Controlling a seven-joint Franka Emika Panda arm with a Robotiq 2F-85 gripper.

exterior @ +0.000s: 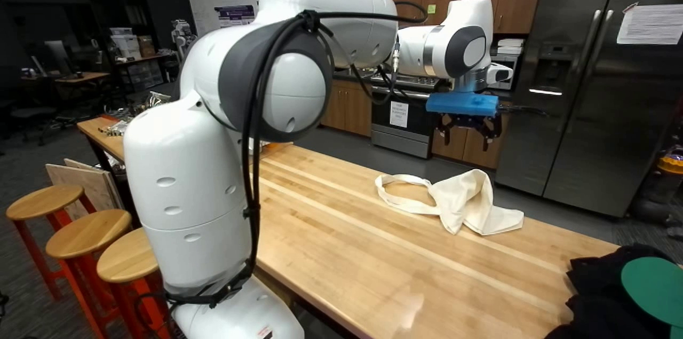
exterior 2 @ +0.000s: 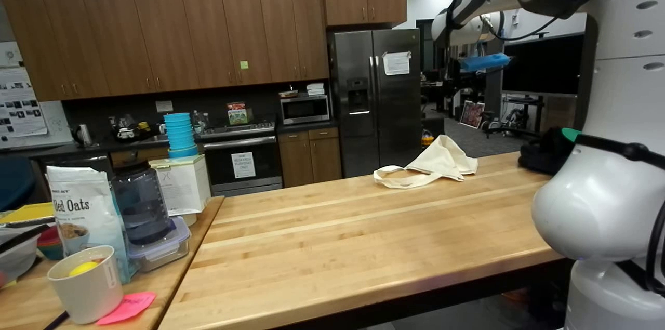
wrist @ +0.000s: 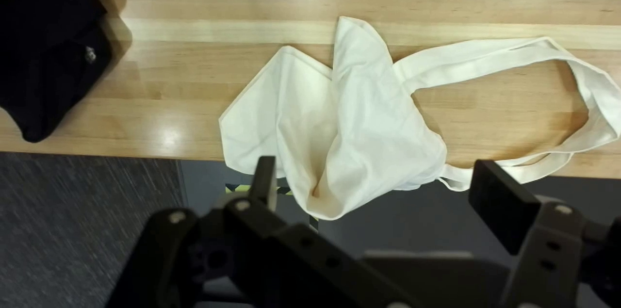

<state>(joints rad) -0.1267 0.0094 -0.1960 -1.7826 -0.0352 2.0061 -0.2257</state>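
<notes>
A cream cloth bag (exterior: 469, 205) lies crumpled near the table edge, its body peaked and folded. In the wrist view the bag (wrist: 373, 128) has a fold overhanging the edge, and its strap (wrist: 485, 60) loops out to the right. My gripper (exterior: 466, 139) hangs well above the bag, pointing down, with a blue cover on its body. Seen from the wrist, the gripper (wrist: 381, 189) has its jaws spread wide with nothing held between them. The bag shows below and beyond the fingers, apart from them. In an exterior view the fingers are hard to make out under the blue cover (exterior 2: 483, 62).
A black cloth item (wrist: 48, 51) lies on the wooden table (exterior: 373, 264), a green disc (exterior: 653, 285) on it. At the table's other end, a side counter holds an oats bag (exterior 2: 85, 215), a dark jar (exterior 2: 140, 205) and a cup (exterior 2: 88, 288). Stools (exterior: 88, 232) stand beside the arm.
</notes>
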